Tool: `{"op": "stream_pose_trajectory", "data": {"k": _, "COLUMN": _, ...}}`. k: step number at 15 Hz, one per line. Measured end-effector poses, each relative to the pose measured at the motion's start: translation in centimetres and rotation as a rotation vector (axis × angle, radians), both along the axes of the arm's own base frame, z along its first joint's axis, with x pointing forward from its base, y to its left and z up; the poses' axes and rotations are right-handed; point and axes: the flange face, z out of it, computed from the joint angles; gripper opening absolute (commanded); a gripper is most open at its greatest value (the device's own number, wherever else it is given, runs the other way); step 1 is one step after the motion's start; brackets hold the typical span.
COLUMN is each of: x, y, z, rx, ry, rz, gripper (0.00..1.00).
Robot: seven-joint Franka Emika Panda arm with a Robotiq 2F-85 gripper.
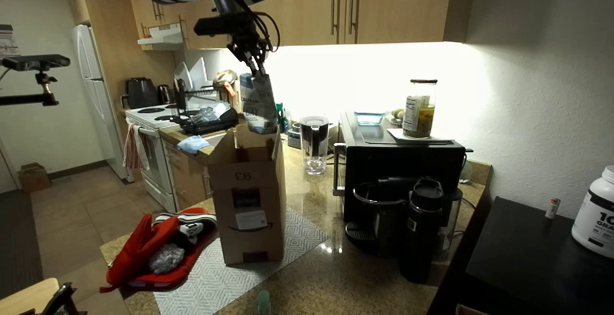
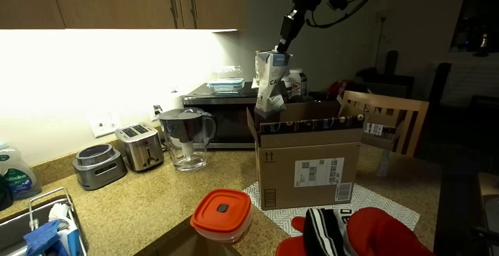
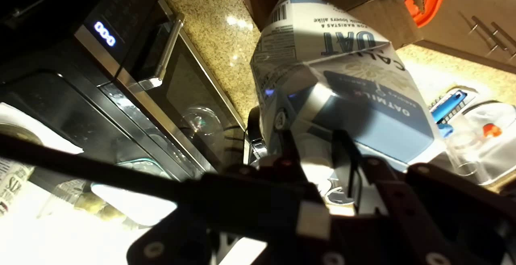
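A crumpled blue and white oat milk carton [image 1: 259, 106] hangs from my gripper [image 1: 257, 71], which is shut on its cap end. The carton shows in both exterior views [image 2: 269, 82], slightly tilted. In the wrist view the carton [image 3: 342, 59] fills the upper middle, and the fingers [image 3: 314, 142] sit on either side of its cap. A tall open cardboard box [image 1: 249, 195] stands on the counter with its flaps up. The carton's bottom is just over the box's opening, near the flap tops. The box also shows in an exterior view [image 2: 308, 170]; its inside is mostly hidden.
A black oven [image 1: 403, 161] with a jar [image 1: 419, 113] on top, a water pitcher [image 1: 314, 145] and a black coffee machine [image 1: 383, 224] stand beside the box. Red oven mitts [image 1: 144, 252] and a red-lidded container [image 2: 223, 213] lie close to it. Cabinets [image 1: 297, 8] hang above.
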Motion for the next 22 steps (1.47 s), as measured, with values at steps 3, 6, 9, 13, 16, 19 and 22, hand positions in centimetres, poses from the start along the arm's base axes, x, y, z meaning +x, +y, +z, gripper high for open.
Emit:
{"op": "stream_pose_trajectory", "data": {"k": 3, "x": -0.1, "y": -1.4, "z": 0.7, "rx": 0.039, "ry": -0.003, "rz": -0.089, "gripper": 0.07}}
{"op": "stream_pose_trajectory", "data": {"k": 6, "x": -0.2, "y": -2.5, "z": 1.3, "rx": 0.089, "ry": -0.001, "rz": -0.170, "gripper": 0.07}}
{"op": "stream_pose_trajectory", "data": {"k": 9, "x": -0.4, "y": -3.3, "z": 2.1, "rx": 0.135, "ry": -0.005, "rz": -0.243, "gripper": 0.07}}
{"op": "stream_pose_trajectory", "data": {"k": 13, "x": -0.8, "y": -4.2, "z": 2.8, "rx": 0.182, "ry": -0.009, "rz": -0.355, "gripper": 0.07}}
{"op": "stream_pose_trajectory", "data": {"k": 16, "x": -0.8, "y": -5.3, "z": 1.9, "rx": 0.180, "ry": 0.003, "rz": -0.457, "gripper": 0.07}}
{"op": "stream_pose_trajectory", "data": {"k": 19, "x": -0.8, "y": -6.6, "z": 0.2, "rx": 0.147, "ry": 0.016, "rz": -0.556, "gripper": 0.07}}
{"op": "stream_pose_trajectory", "data": {"k": 22, "x": -0.8, "y": -8.0, "z": -1.2, "rx": 0.123, "ry": 0.021, "rz": -0.646, "gripper": 0.07}}
